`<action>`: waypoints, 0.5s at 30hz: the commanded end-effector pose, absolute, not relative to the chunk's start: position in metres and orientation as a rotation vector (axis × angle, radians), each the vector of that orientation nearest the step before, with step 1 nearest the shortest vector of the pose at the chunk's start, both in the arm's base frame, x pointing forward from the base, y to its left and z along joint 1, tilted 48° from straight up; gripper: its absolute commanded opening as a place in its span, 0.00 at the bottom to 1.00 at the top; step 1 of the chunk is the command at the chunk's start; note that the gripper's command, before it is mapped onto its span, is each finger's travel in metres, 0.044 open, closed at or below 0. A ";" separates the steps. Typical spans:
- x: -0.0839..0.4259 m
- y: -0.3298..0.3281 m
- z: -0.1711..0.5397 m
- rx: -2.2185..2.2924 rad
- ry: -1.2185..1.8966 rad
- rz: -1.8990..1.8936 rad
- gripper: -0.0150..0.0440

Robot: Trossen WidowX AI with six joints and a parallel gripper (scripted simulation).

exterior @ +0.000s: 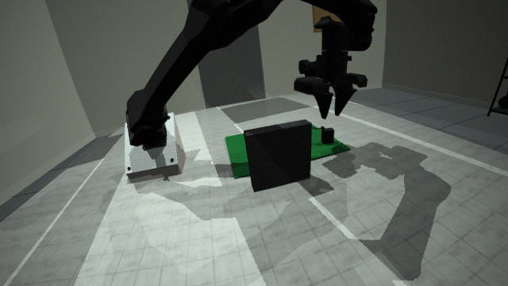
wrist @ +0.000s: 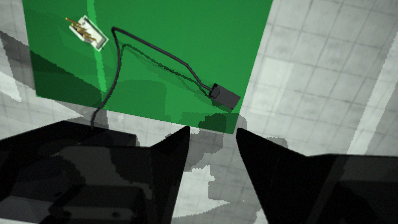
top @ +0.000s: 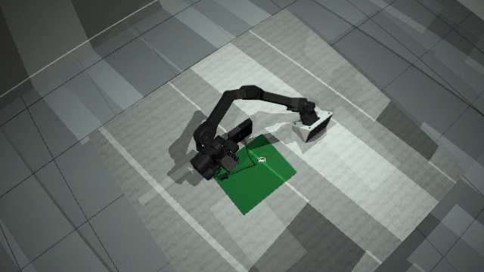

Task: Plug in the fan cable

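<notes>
The green board (top: 253, 194) (exterior: 235, 144) (wrist: 175, 22) lies flat. The white four-pin header (top: 262, 160) (wrist: 90, 34) stands on it with bare gold pins; in the exterior view it is hidden behind the fan. The black plug (top: 224, 176) (exterior: 328, 136) (wrist: 226, 97) rests near the board's edge, off the header. Its thin cable (wrist: 150, 46) bends across the board. My gripper (exterior: 331, 116) (wrist: 213, 131) is open and empty, fingers pointing down, above the plug in the exterior view, with a gap between them.
The black square fan (top: 240, 130) (exterior: 278, 156) stands upright beside the board, at the cable's other end. The arm's base block (exterior: 139, 164) has a light top plate and stands apart from the board. My arm arches over from the base.
</notes>
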State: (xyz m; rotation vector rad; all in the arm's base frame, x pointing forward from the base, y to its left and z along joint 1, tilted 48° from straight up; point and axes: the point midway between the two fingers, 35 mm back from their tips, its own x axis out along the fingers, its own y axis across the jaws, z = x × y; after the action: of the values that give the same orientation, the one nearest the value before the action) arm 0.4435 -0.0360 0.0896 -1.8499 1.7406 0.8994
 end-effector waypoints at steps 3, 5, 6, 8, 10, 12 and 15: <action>0.444 -0.036 0.090 -1.850 1.741 0.899 0.65; 0.444 -0.036 0.090 -1.850 1.741 0.899 0.74; 0.444 -0.034 0.090 -1.848 1.741 0.880 0.78; 0.445 -0.034 0.088 -1.799 1.751 0.797 0.87; 0.446 -0.034 0.086 -1.712 1.763 0.657 0.96; 0.448 -0.034 0.083 -1.592 1.765 0.473 1.00; 0.451 -0.034 0.078 -1.393 1.744 0.196 1.00</action>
State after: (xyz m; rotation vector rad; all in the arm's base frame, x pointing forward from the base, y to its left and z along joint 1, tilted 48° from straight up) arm 0.4474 -0.0338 0.0838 -1.5856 1.7645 0.4731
